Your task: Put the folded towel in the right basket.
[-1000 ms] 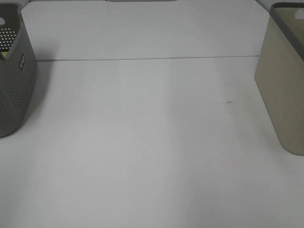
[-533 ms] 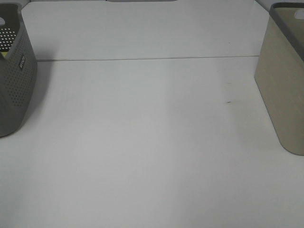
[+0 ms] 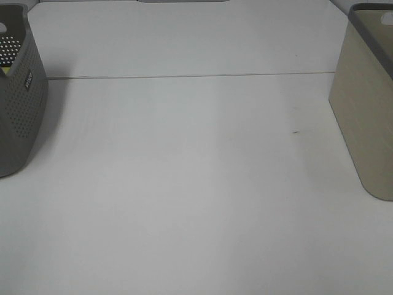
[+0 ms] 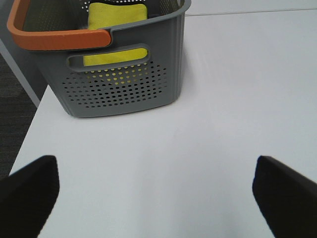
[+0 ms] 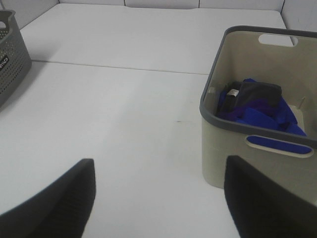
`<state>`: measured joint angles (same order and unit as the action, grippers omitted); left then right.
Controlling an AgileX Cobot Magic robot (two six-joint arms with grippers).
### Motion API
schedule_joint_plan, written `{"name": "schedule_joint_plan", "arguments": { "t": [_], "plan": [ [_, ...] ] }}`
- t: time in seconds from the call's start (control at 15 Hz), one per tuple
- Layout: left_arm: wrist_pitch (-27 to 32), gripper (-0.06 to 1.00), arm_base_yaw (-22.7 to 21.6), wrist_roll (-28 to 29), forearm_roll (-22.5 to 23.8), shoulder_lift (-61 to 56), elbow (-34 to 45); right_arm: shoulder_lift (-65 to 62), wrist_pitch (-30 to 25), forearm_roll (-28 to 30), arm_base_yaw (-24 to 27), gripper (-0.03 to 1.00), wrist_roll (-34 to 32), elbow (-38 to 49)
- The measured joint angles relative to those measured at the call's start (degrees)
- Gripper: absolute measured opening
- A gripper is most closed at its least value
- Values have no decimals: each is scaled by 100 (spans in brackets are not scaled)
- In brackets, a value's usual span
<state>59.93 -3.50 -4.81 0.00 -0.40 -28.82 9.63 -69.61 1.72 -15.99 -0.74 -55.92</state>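
A folded yellow towel lies inside the grey perforated left basket, which has an orange handle. The left basket stands at the table's left edge in the exterior view. The beige right basket stands at the right edge. In the right wrist view the right basket holds a blue cloth and a dark grey folded piece. My left gripper is open and empty, short of the left basket. My right gripper is open and empty, beside the right basket. Neither gripper shows in the exterior view.
The white table has a seam running across its far part and a small dark mark near the right basket. The table's left edge drops to dark floor beside the left basket.
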Motion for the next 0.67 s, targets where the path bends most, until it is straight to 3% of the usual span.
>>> {"name": "schedule_joint_plan", "arguments": {
  "t": [0.4, 0.67],
  "plan": [
    [0, 99, 0, 0, 0, 0, 0, -922, -46, 218, 0, 71, -160, 2045],
    [0, 99, 0, 0, 0, 0, 0, -922, -69, 321, 0, 71, -160, 2693]
  ]
}}
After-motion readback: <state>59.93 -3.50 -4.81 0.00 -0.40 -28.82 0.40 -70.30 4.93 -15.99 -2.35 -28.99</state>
